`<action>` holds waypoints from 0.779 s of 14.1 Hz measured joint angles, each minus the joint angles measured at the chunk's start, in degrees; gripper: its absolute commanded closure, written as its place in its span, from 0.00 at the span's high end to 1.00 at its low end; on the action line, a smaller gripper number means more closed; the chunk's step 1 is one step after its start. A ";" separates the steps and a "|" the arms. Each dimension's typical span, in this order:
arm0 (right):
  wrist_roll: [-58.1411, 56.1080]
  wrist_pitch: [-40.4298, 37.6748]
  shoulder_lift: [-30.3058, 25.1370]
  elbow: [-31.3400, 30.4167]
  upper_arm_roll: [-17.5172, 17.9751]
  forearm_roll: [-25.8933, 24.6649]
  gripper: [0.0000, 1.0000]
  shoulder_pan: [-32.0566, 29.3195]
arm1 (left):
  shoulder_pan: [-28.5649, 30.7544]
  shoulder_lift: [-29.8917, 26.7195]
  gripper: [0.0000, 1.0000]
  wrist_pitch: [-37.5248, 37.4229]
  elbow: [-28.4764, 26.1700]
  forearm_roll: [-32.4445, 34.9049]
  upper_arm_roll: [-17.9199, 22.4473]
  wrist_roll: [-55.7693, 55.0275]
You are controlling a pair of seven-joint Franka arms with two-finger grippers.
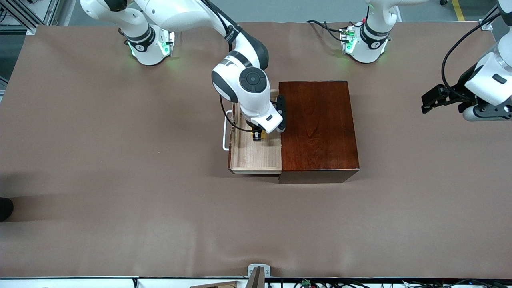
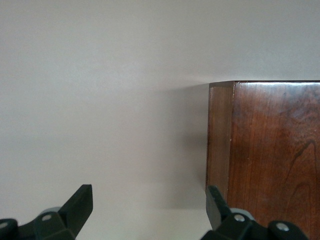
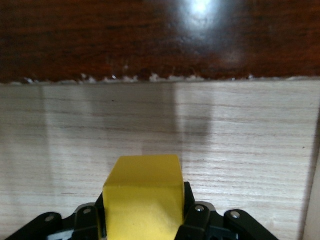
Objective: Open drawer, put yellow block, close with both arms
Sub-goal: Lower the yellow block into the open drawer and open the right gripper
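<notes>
The drawer [image 1: 256, 156] is pulled out of the dark reddish-brown box [image 1: 318, 128], with its white handle [image 1: 225, 136] toward the right arm's end of the table. My right gripper [image 1: 258, 135] is over the open drawer, shut on the yellow block [image 1: 257, 136]. In the right wrist view the yellow block [image 3: 142, 195] sits between the fingers of the right gripper [image 3: 142, 215], above the drawer's pale wood floor [image 3: 150, 120] and close to the box front [image 3: 150, 40]. My left gripper [image 1: 430, 100] is open and empty, and waits over the table at the left arm's end.
In the left wrist view the left gripper [image 2: 149, 210] is open over bare brown table, with a corner of the box [image 2: 270, 150] ahead of it. The brown table cover [image 1: 120, 180] spreads around the box.
</notes>
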 measured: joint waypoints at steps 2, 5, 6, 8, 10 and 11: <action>0.00 0.00 0.12 0.00 -0.10 -0.03 1.00 0.00 | 0.00 0.00 1.00 0.00 -0.11 0.00 0.00 0.00; 0.02 0.00 0.14 0.00 -0.09 -0.04 1.00 0.06 | -0.03 0.00 1.00 0.00 -0.17 0.00 -0.03 0.00; 0.03 0.00 0.14 0.00 -0.09 -0.04 1.00 0.06 | -0.05 0.00 1.00 0.00 -0.18 0.00 -0.05 0.00; 0.07 -0.01 0.14 0.04 -0.10 -0.04 1.00 0.06 | -0.11 0.01 1.00 0.00 -0.27 -0.01 -0.10 0.00; 0.07 -0.07 0.14 0.20 -0.10 -0.04 1.00 0.06 | -0.14 0.00 1.00 0.00 -0.28 -0.01 -0.13 0.00; 0.07 -0.12 0.14 0.28 -0.10 -0.04 1.00 0.06 | -0.16 0.00 1.00 0.00 -0.32 -0.01 -0.14 0.00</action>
